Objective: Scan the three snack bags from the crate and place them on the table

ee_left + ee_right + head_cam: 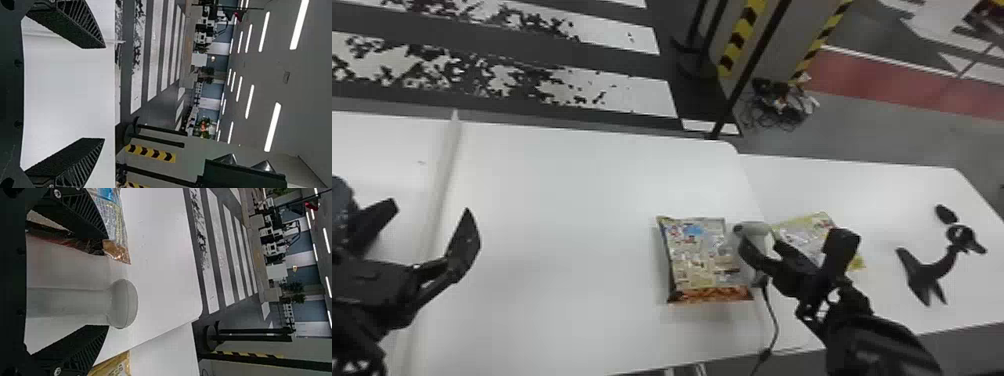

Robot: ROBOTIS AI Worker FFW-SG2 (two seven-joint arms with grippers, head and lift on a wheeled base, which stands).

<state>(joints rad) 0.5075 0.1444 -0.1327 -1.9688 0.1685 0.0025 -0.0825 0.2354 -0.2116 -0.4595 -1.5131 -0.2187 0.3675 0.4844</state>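
In the head view, my left gripper (431, 206) is open above the left of the white table (572, 200); in the left wrist view, the left gripper (104, 93) has nothing between its fingers. My right gripper (797, 240) is open around the light grey scanner (754, 232). Seen from the right wrist, the scanner (122, 303) stands between the spread fingers of the right gripper (106, 281), with gaps on both sides. One snack bag (702, 255) lies flat just left of the scanner. Another, yellowish snack bag (802, 230) lies beyond the gripper, partly hidden by it.
The scanner's dark cable (775, 320) runs down over the table's near edge. A second white table (887, 200) adjoins at the right, with a black curved object (932, 270) on it. Black posts (747, 70) stand on the floor behind.
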